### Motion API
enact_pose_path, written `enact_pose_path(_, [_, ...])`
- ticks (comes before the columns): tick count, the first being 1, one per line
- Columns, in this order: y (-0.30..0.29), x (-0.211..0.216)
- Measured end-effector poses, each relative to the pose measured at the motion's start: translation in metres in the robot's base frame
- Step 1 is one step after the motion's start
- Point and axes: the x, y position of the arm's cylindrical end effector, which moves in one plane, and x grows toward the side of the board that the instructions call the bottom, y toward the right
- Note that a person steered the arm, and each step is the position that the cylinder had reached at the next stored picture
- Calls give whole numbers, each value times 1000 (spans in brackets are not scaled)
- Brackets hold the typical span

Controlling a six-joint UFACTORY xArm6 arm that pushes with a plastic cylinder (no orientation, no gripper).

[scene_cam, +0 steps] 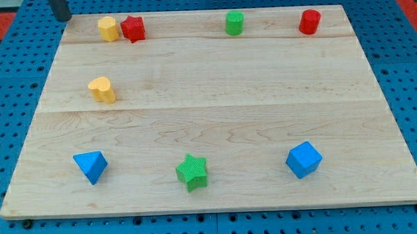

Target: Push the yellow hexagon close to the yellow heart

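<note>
The yellow hexagon [108, 28] sits near the view's top left of the wooden board, touching a red star-like block [133, 28] on its right. The yellow heart [102, 89] lies below it, further down the left side. My tip [62, 18] is at the view's top left corner, just off the board's edge, to the left of the yellow hexagon and apart from it.
A green cylinder [234, 23] and a red cylinder [309, 22] stand along the top edge. A blue triangle [90, 166], a green star [192, 172] and a blue cube [304, 159] lie along the bottom. The board [215, 117] rests on a blue pegboard.
</note>
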Motion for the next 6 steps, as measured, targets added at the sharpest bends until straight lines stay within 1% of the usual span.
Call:
enact_pose_path(5, [82, -5])
enact_pose_path(6, [92, 7])
